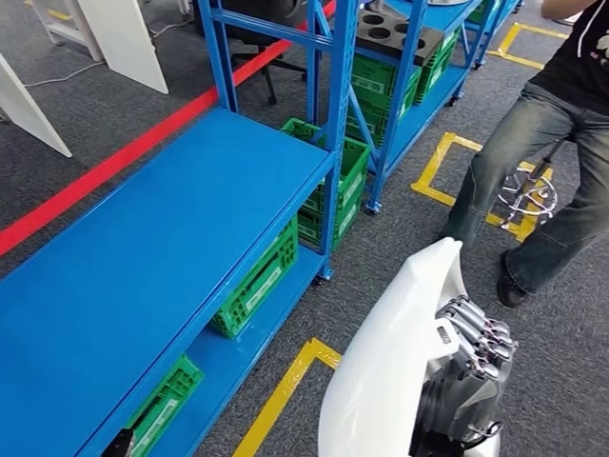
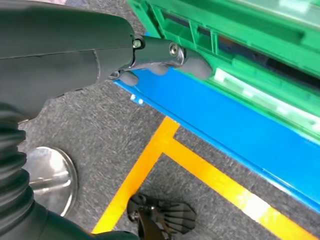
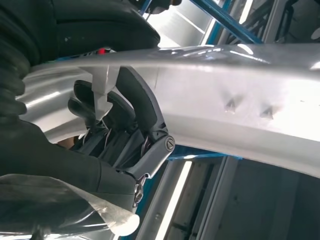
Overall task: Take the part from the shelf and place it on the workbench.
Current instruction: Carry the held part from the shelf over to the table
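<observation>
The part (image 1: 387,362) is a large, white, curved shell, low at the right of the head view. My right hand (image 1: 476,345) grips its edge, fingers wrapped over the rim. The right wrist view shows the part (image 3: 234,95) as a pale glossy band, with my dark fingers (image 3: 124,120) curled under it. My left hand (image 2: 158,55) hangs low beside the bottom board of the blue shelf (image 2: 241,130), its fingers stretched out and holding nothing. The broad top board of the blue shelf (image 1: 144,248) lies bare to my left.
Green crates (image 1: 259,281) stand on the shelf's lower board. A second blue rack behind carries a black tray with round holes (image 1: 395,33). A person in jeans (image 1: 545,162) stands at the right by a chrome stool base (image 1: 528,195). Yellow tape (image 1: 287,390) marks the grey carpet.
</observation>
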